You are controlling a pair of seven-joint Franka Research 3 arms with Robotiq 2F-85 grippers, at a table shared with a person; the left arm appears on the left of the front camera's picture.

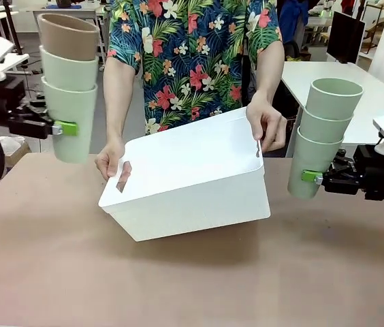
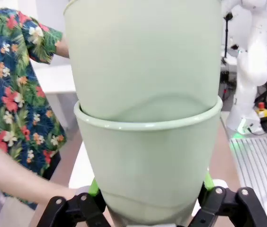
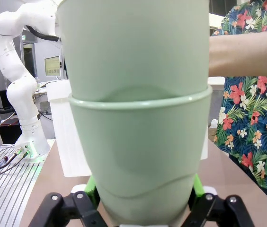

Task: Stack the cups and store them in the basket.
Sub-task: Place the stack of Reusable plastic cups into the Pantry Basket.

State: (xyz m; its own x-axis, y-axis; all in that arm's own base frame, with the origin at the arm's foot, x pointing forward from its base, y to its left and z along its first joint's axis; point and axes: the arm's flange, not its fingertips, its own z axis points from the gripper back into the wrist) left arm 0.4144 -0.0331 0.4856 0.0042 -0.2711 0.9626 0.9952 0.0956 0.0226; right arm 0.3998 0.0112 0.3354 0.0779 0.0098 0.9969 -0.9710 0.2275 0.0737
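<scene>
My left gripper (image 1: 62,128) is shut on a stack of three cups (image 1: 69,102) held high at the left: two mint green with a tan-brown cup (image 1: 68,35) on top. In the left wrist view the bottom green cup (image 2: 147,165) sits between the green pads. My right gripper (image 1: 311,176) is shut on a second stack of three mint green cups (image 1: 321,136) at the right; its lowest cup (image 3: 138,161) shows in the right wrist view. Between the stacks, a person holds the white basket (image 1: 192,180) by both ends, tilted, its near side off the table.
The brown table (image 1: 192,279) stretches in front of the basket. The person's hands (image 1: 110,160) grip the basket's handles at mid-table. A white table (image 1: 376,95) stands behind at the right.
</scene>
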